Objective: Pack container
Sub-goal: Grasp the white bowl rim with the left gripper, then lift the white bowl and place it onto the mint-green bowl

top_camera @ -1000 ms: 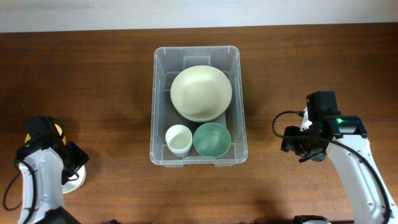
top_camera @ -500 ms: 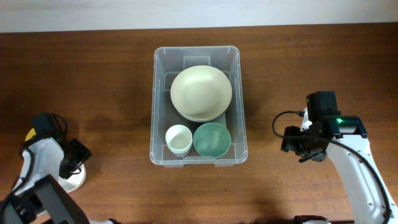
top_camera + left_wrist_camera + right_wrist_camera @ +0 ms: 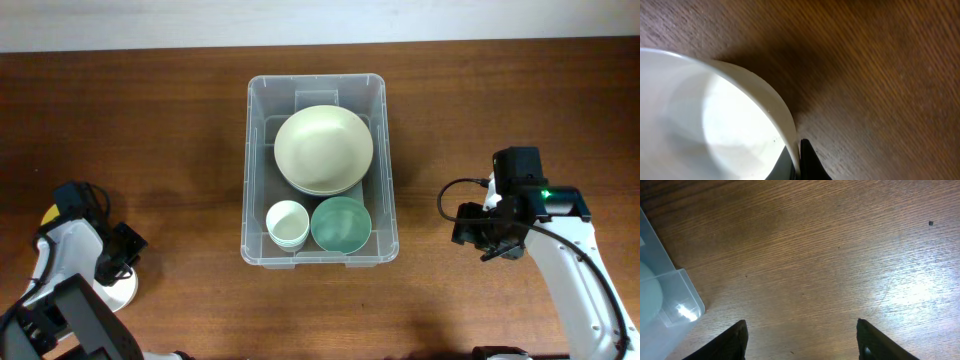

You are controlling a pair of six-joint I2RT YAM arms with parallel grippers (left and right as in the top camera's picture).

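Note:
The container, a clear plastic bin, stands at the table's middle. Inside it are a large cream bowl, a small white cup and a teal bowl. At the far left my left gripper is shut on the rim of a white bowl, one finger inside the wall and one outside. From overhead that bowl shows partly under the left arm. My right gripper is open over bare wood to the right of the container, whose corner shows at the left of the right wrist view.
A yellow object peeks out beside the left arm near the table's left edge. Dark wooden tabletop surrounds the bin on all sides.
My left gripper has closed onto the white bowl's rim after the left arm shifted a little. The right arm and the container's contents have not moved.

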